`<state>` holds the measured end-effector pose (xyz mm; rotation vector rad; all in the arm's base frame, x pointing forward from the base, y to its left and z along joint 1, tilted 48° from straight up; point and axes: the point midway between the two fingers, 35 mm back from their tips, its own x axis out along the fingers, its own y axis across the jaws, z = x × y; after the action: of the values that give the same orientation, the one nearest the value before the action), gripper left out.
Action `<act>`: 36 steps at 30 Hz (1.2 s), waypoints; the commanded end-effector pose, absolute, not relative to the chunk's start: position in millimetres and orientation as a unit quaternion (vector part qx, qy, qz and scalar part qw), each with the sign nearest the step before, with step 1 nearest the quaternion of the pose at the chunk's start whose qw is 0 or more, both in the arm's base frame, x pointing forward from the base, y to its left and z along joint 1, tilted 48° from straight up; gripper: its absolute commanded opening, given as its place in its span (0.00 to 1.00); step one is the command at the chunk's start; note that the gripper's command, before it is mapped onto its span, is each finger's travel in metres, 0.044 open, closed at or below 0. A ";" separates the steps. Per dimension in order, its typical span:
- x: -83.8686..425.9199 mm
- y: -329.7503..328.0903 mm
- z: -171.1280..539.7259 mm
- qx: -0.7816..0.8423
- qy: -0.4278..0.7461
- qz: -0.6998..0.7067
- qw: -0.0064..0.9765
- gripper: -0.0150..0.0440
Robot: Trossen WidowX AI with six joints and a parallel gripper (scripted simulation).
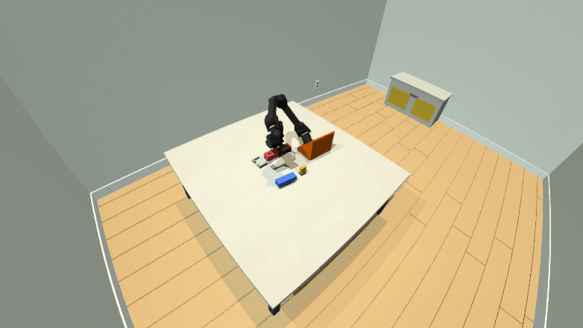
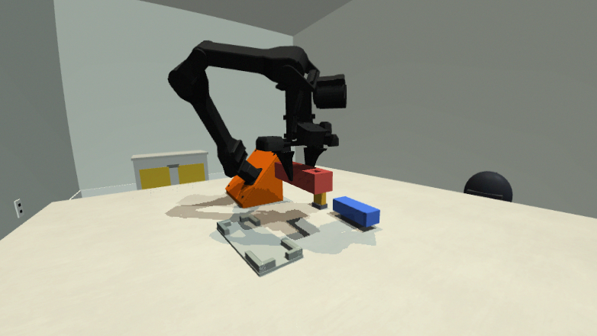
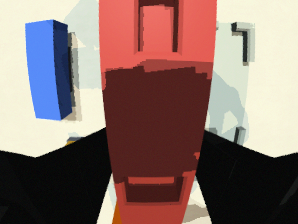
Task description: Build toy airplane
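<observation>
The red fuselage point(image 1: 269, 155) point(image 2: 324, 182) point(image 3: 155, 100) is level in my gripper point(image 1: 283, 150) point(image 2: 299, 170) point(image 3: 152, 129), which is shut on its sides. It hangs above the table, and its two top sockets face up and are empty in the wrist view. The pale grey cradle point(image 1: 258, 162) point(image 2: 266, 246) point(image 3: 231, 85) is empty, with raised corner brackets, to the right of the fuselage in the wrist view. The blue wing point(image 1: 285, 180) point(image 2: 354, 211) point(image 3: 45, 70) lies on the table. The small yellow tail fin point(image 1: 303, 169) point(image 2: 320, 198) stands near it on a dark foot.
An orange wedge point(image 1: 322, 145) point(image 2: 266, 179) stands at the arm's base, behind the parts in the exterior view. The arm's shadow falls across the cradle and the tabletop. A cabinet point(image 1: 420, 92) point(image 2: 170, 166) stands away from the table.
</observation>
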<state>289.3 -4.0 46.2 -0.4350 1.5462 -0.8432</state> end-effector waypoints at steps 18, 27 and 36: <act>284.7 -66.2 73.8 -0.204 0.679 -0.341 0.617 0.25; 277.4 -92.2 84.6 -0.214 0.683 -0.335 0.613 0.25; 267.2 -117.3 95.3 -0.225 0.686 -0.331 0.607 0.25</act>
<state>271.0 -108.5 89.2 -0.5109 1.5912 -0.7664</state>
